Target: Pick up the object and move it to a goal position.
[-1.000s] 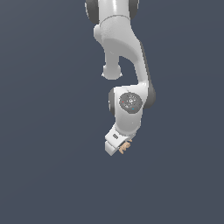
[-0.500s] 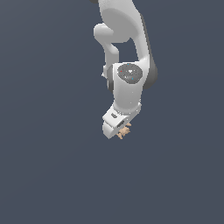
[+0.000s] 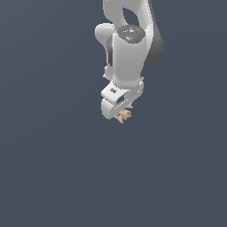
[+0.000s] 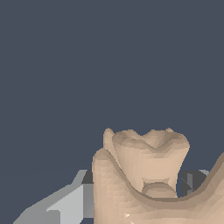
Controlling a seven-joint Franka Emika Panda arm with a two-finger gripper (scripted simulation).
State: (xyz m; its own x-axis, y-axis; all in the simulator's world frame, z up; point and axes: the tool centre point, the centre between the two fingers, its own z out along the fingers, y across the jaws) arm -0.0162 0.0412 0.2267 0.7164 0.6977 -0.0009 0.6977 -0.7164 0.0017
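A: What is showing of the object in the exterior view?

B: A small peach-tan lump is poking out beneath the white gripper. It is looking jagged, with thin prongs sticking outward and downward, and it is much smaller than the gripper above it.

A: Is it lying on anything?

B: No surface is showing under it; it is hanging against plain dark grey.

A: And up close?

B: In the wrist view the object is filling the lower frame: faceted peach walls curving like a cup, with a scalloped, lumpy crown rising behind a sweeping rim. Part of it is running off the frame's edge.
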